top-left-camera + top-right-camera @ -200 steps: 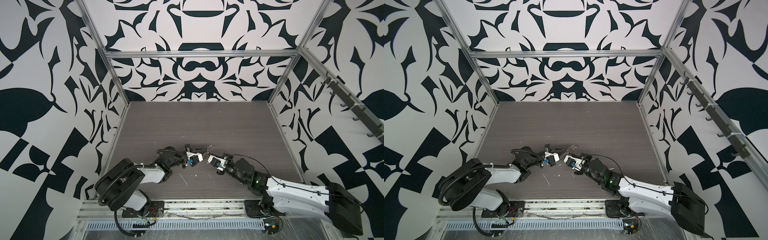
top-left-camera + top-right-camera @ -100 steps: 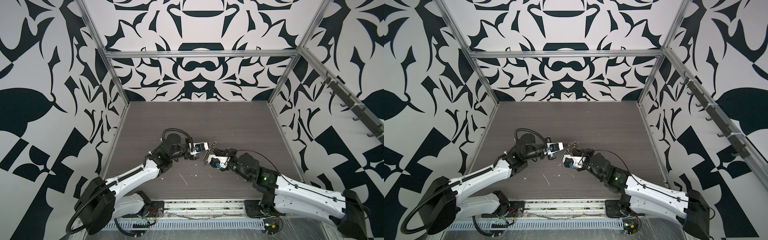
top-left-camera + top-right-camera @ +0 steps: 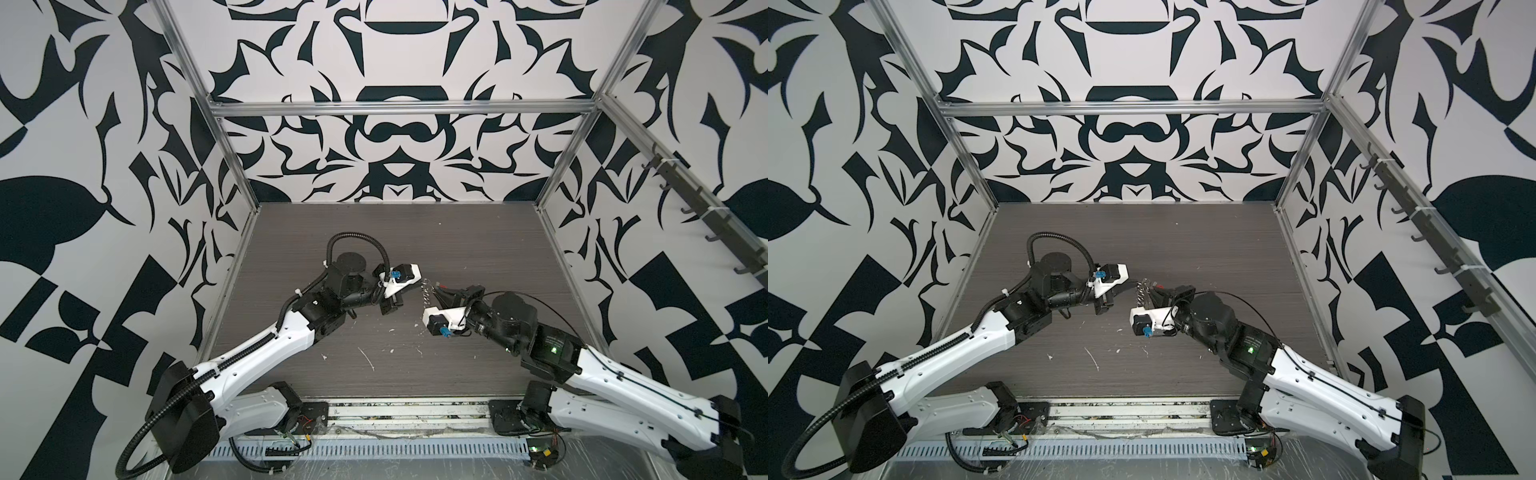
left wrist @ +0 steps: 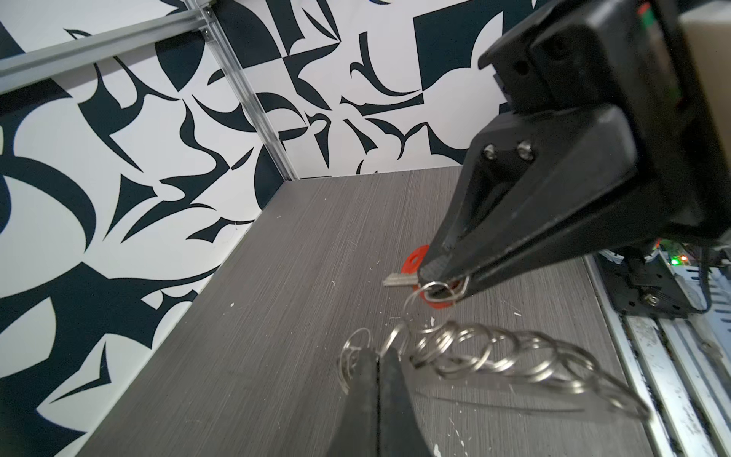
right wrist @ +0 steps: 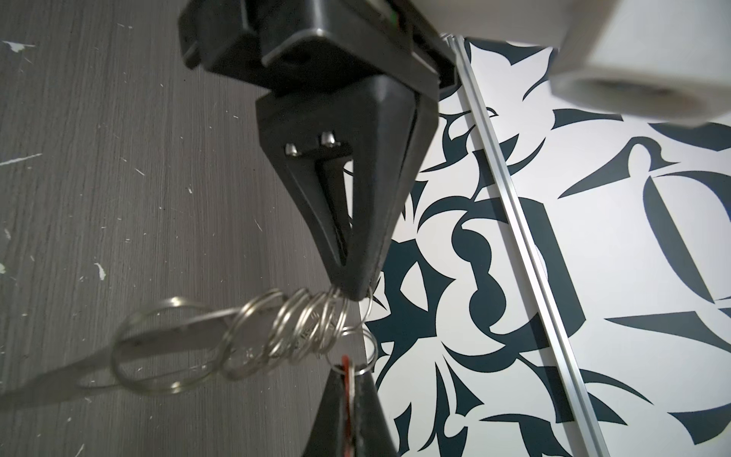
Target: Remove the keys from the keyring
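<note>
Now the left claw is clamped on the keyring chain, which hangs above the surface; the right claw is clamped on the red head of a key.

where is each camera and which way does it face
Top views: high at the front, looking down at the table; left arm and right arm show whole, left fingers near right fingers.
Left wrist: on that arm, looking past the left fingers at the ring chain and right fingers.
Right wrist: on that arm, looking past the right fingers, clamping a red piece, at the left fingers.
Shared: both wrist views show the ring chain.
</note>
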